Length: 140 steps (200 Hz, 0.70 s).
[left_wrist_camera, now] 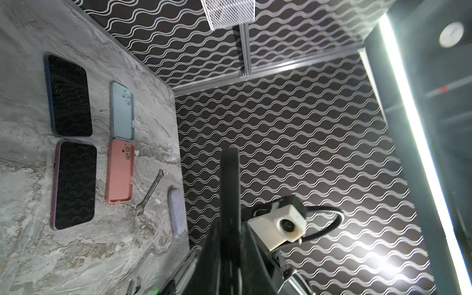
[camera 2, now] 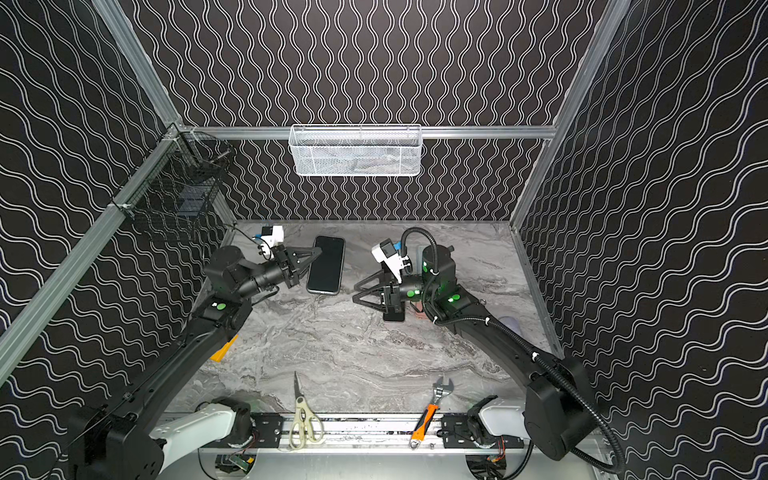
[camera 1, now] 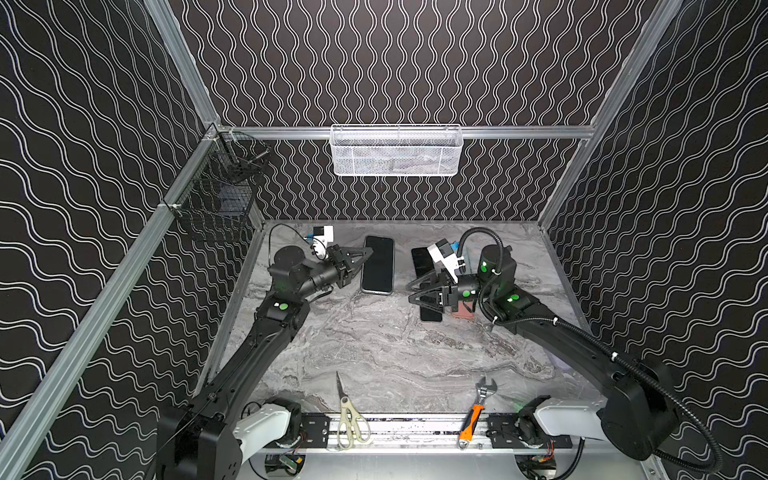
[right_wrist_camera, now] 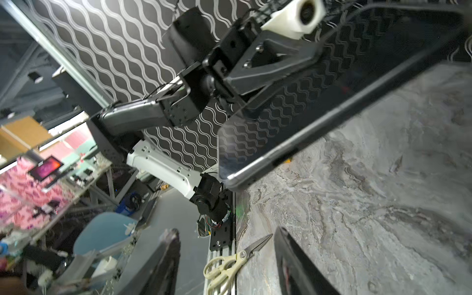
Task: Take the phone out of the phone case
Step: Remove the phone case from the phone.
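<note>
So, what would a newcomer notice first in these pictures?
The left gripper shut on the edge of a dark phone at the far side of the table. Next, the right gripper open nearby, and scissors with an orange-handled wrench at the near edge.

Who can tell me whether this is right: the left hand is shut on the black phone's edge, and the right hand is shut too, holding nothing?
Not quite. The left hand is shut on the edge of the black phone, but the right hand is open, not shut, holding nothing; the right wrist view shows its fingers spread apart.
</note>
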Tool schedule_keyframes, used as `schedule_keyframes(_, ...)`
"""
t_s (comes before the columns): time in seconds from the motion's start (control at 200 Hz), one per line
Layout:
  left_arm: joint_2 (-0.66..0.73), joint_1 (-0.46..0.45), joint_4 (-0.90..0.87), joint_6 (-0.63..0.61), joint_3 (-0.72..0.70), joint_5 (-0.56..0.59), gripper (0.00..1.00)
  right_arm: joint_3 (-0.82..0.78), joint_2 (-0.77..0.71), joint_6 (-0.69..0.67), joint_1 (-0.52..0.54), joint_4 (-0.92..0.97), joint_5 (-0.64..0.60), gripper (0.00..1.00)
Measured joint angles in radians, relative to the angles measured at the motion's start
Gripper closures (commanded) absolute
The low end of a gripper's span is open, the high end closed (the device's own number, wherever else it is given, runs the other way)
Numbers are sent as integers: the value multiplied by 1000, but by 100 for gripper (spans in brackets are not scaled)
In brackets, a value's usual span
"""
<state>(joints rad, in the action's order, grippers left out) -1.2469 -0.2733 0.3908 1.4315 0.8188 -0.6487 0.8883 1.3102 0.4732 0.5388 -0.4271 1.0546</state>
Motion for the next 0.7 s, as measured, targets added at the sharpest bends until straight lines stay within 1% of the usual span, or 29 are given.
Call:
schedule_keyframes(0.06, 20, 0, 48, 36, -32, 44, 100, -30, -8, 84, 8, -57, -57, 39)
schedule_keyframes(0.13, 43, 0, 93, 64, -64, 90, 100, -56, -16, 151, 29, -110, -117, 38)
schedule_keyframes(0.355, 73, -13, 193, 126, -128, 202, 100, -94, 5, 280, 97, -233, -286, 39)
schedule_keyframes(0.491, 72, -30, 236, 163, -163, 246, 100, -89, 56, 323, 135, -287, -330, 39)
schedule_keyframes(0.701, 53, -50, 303, 194, -192, 281, 100, -51, 105, 340, 167, -336, -361, 40)
